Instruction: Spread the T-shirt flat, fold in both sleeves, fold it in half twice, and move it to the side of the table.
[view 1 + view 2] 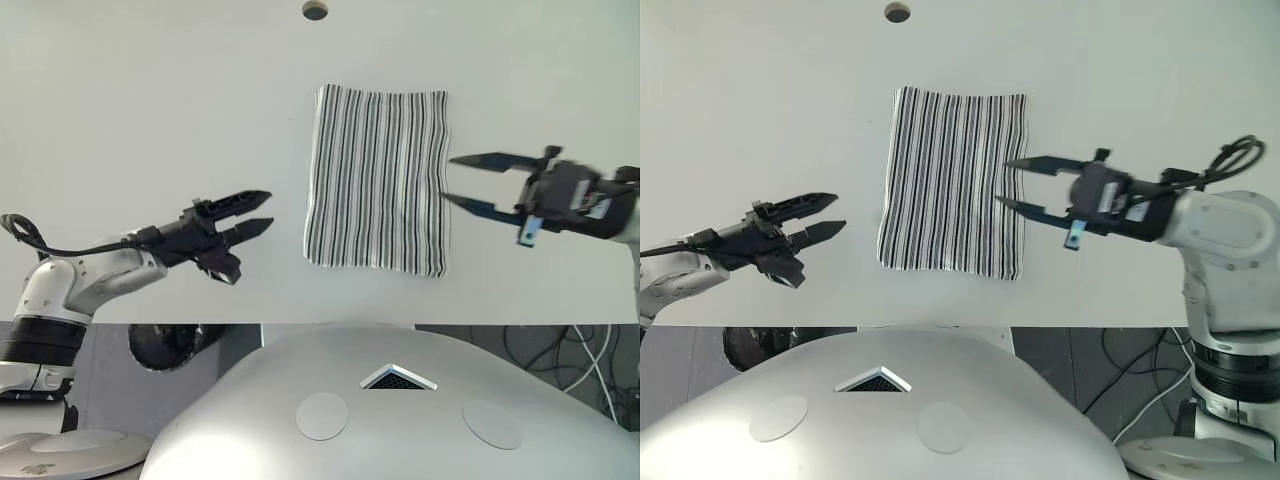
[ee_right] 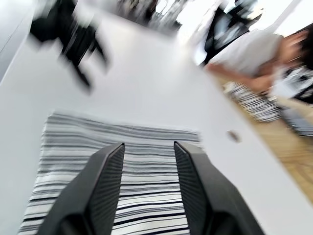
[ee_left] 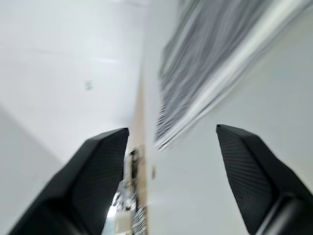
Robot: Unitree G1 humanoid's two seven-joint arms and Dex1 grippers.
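White tabletop (image 1: 150, 100) stretches from the robot to a wooden surface, with one small round hole (image 1: 315, 10) near its far edge. One T-shirt (image 1: 378, 180) lies on it, black-and-white striped and folded into a flat rectangle. Its stripes run away from the robot. It sits about the middle of the tabletop, a little toward the robot's right.

The left arm (image 1: 100, 265) comes in from the near left, its forearm angled up toward the middle. The left hand (image 1: 268, 210) points at the lower half of the shirt's left edge. Its two fingers stand apart and grip nothing, and a clear strip of tabletop separates their tips from the cloth. In the left wrist view the two dark fingers frame a blurred corner of the striped fabric ahead.

The right arm (image 1: 1220, 225) reaches in from the right side with its forearm about level. The right hand (image 1: 450, 178) points left at the shirt's right edge, around mid-height. Its two fingers are spread, one farther and one nearer, and hold nothing. In the right eye view their tips overlap the cloth's edge, and the right wrist view shows them over the stripes. Whether they touch the fabric cannot be told.

Count: one folded shirt, two hands with two fingers each, one hole.
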